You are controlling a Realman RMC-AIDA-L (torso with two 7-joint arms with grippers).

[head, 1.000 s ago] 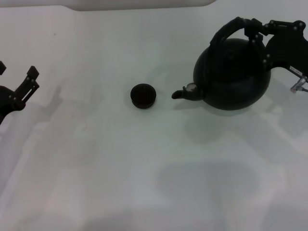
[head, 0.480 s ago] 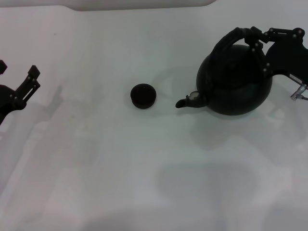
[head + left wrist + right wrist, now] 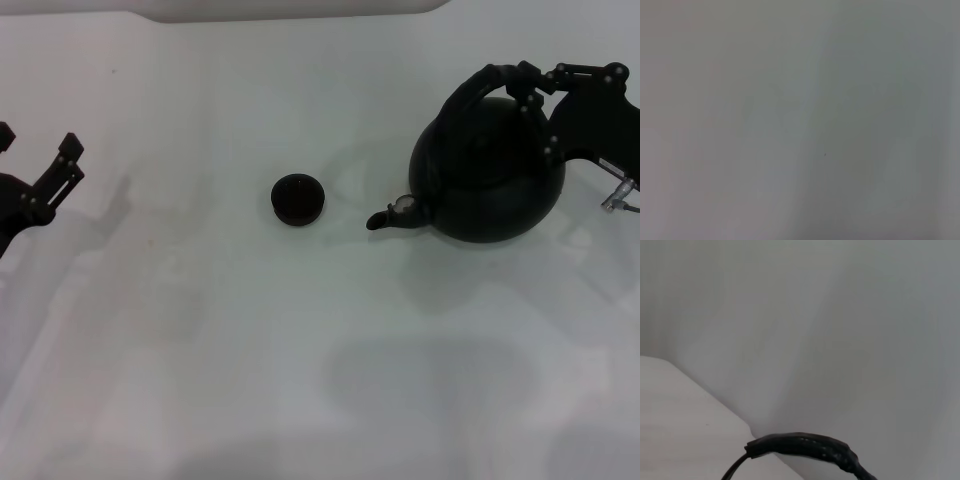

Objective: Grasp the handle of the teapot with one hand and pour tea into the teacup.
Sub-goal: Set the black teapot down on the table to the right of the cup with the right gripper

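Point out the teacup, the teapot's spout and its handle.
teacup (image 3: 297, 199), head view, centre of its top.
spout (image 3: 381, 218), head view, near the curved tip.
handle (image 3: 468, 93), head view, left side of the arch.

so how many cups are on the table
1. The teacup stands alone near the middle of the table, just off the spout of the teapot. No other cup shows; one behind the teapot would be hidden.

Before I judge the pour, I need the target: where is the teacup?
In the head view the teacup stands near the table's middle, left of the teapot, apart from its spout.
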